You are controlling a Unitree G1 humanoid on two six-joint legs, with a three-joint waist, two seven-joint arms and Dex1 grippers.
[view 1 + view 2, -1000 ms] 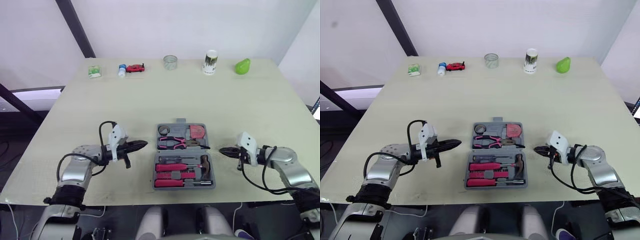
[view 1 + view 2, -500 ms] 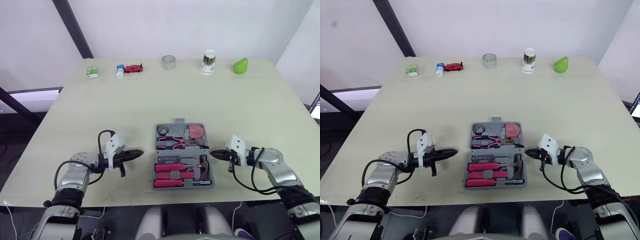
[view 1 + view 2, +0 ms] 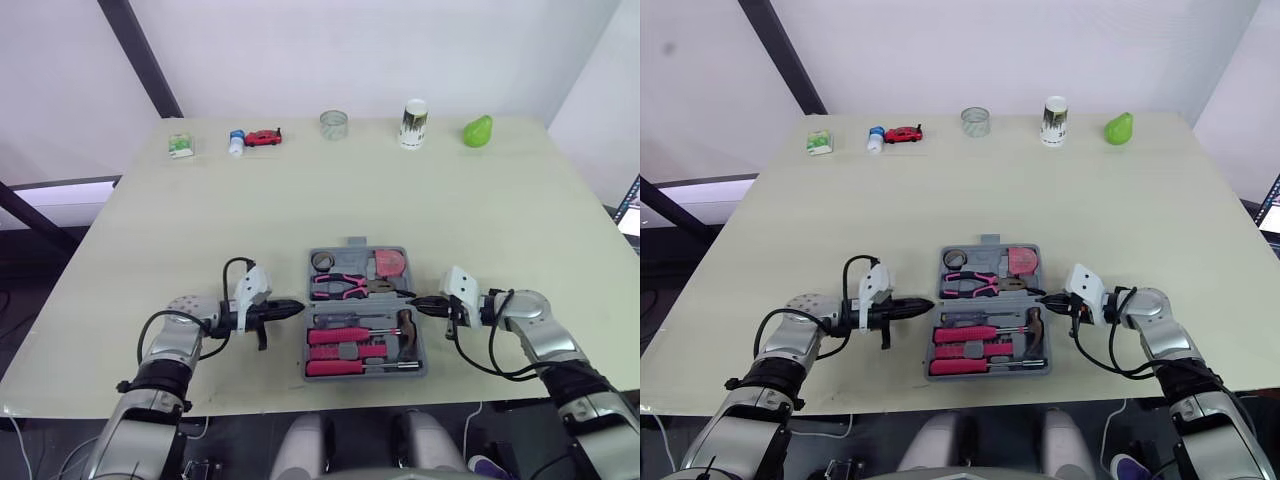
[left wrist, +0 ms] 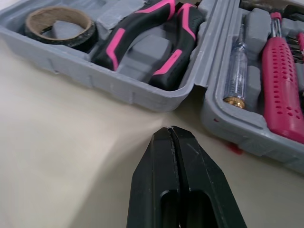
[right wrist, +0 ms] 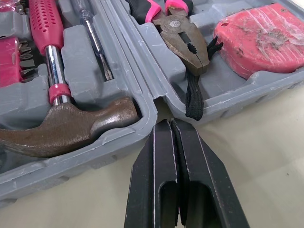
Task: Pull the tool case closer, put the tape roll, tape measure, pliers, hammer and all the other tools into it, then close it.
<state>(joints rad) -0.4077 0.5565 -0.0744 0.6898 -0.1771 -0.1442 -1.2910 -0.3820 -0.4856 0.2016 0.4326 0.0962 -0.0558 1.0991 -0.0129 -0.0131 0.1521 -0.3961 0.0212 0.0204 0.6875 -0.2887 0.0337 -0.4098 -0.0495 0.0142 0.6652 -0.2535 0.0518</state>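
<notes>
You've got left gripper (image 3: 298, 306) and right gripper (image 3: 413, 302) clenched, empty, tips just beside the open tool case (image 4: 114, 80) hinge, opposite sides.

No lettering, brand or number is legible. Print on the cup (image 3: 414, 124) and the green packet (image 3: 180, 146) at the far edge is too small to read.

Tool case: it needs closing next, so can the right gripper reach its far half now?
Probably yes: the right gripper, shut, lies at the tool case's right edge beside the hinge seam, and nothing stands between them.
</notes>
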